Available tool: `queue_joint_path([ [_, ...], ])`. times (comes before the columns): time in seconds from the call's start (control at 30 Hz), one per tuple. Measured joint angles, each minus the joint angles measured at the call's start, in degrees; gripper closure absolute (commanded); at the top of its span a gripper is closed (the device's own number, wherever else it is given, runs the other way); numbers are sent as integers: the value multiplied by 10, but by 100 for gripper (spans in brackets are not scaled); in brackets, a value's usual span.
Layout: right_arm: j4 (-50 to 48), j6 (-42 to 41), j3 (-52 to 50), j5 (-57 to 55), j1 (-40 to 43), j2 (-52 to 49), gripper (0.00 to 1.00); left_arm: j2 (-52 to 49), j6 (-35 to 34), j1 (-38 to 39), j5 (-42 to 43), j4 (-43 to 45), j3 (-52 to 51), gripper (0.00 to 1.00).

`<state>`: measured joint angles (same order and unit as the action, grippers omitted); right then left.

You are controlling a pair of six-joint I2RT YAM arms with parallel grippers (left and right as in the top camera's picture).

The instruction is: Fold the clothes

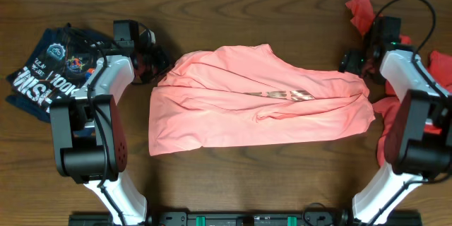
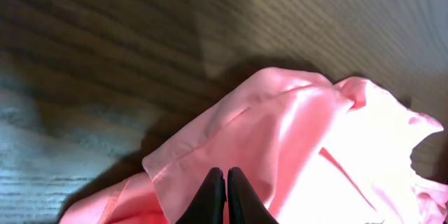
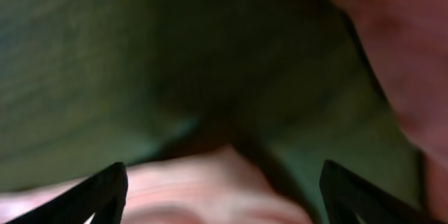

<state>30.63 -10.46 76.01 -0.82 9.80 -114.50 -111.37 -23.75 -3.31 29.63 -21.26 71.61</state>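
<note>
Salmon-pink T-shirt (image 1: pixel 254 99) lies spread across the middle of the wooden surface (image 1: pixel 226 183), rumpled rather than flat, with soft ridges running from 9 to 3 o'clock. Its bronze lettering (image 1: pixel 282 94) shows partly, caught in a crease just toward 3 o'clock from the shirt's centre.

The left claw (image 1: pixel 154 63) sits at the shirt's 10 o'clock corner. In the left wrist view this claw (image 2: pixel 225 175) is closed, its two dark fingertips pressed together right at a folded edge of the pink cloth. Whether any fabric is pinched between them cannot be told.

The right claw (image 1: pixel 351 62) is at the shirt's 2 o'clock corner. Its wrist view, though blurred, shows the claw (image 3: pixel 224 196) spread wide, with pale pink cloth low between the fingers and nothing gripped.

Coral-red clothes (image 1: pixel 387 131) are bunched at the surface's 3 o'clock edge, around the right arm. A navy printed garment (image 1: pixel 49 70) lies at 9 o'clock, beside the left arm.
</note>
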Motion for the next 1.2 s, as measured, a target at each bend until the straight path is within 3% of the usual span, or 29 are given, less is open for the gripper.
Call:
queue_joint_path([
  [0.07,-12,0,0,2,0,-14,23,0,0,0,0,-3,0,94],
  [0.23,-21,-3,0,1,0,-29,56,0,0,0,0,-8,0,94],
  [0.27,-21,-5,0,2,0,-29,56,0,0,0,0,-8,0,94],
  [0.37,-28,-11,0,3,0,-30,26,0,0,0,0,-8,0,94],
  [0.4,-31,-12,1,4,0,-30,23,0,0,0,0,-8,0,94],
  [0.57,-5,-10,38,34,-1,-35,29,0,0,0,0,-8,0,94],
  [0.77,41,20,134,83,-39,-36,25,0,5,0,0,-8,0,94],
  [0.9,44,47,146,99,-102,-36,24,0,17,0,0,-8,0,94],
  [1.03,17,59,146,108,-165,-40,20,0,23,0,0,-8,0,94],
  [1.2,-52,64,147,109,-220,-64,21,0,28,0,0,-8,0,94],
])
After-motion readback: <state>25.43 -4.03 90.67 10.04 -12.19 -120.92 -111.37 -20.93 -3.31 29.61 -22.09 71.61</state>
